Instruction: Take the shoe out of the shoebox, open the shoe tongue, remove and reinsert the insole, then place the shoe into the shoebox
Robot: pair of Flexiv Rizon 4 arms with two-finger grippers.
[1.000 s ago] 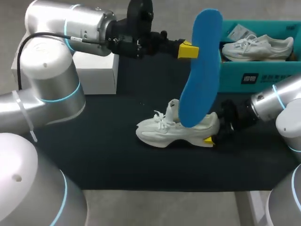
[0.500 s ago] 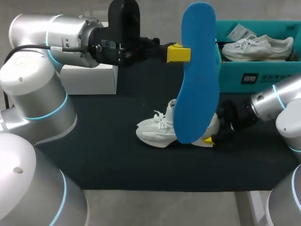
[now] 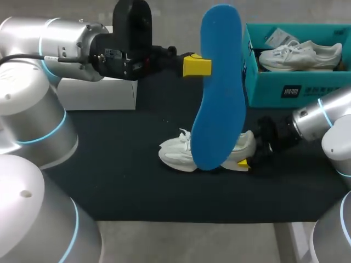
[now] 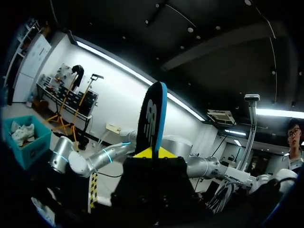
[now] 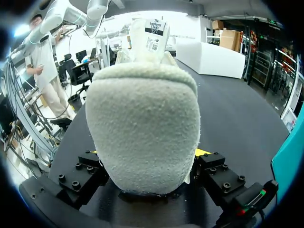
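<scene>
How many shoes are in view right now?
2: one shoe on the table, its heel in the right gripper; a second shoe inside the teal shoebox. More may be hidden there.

Insole (image 3: 219, 93): blue, matt, smooth, foam-like face. Shoe (image 5: 142, 128): white cloth; the heel has a rough, nubbly pile. Worktop (image 3: 120, 164): black, matt, finely speckled covering. Shoebox (image 3: 263, 90): teal card, matt walls. Left arm (image 3: 49, 38): smooth silver-grey shell with a soft sheen.
</scene>
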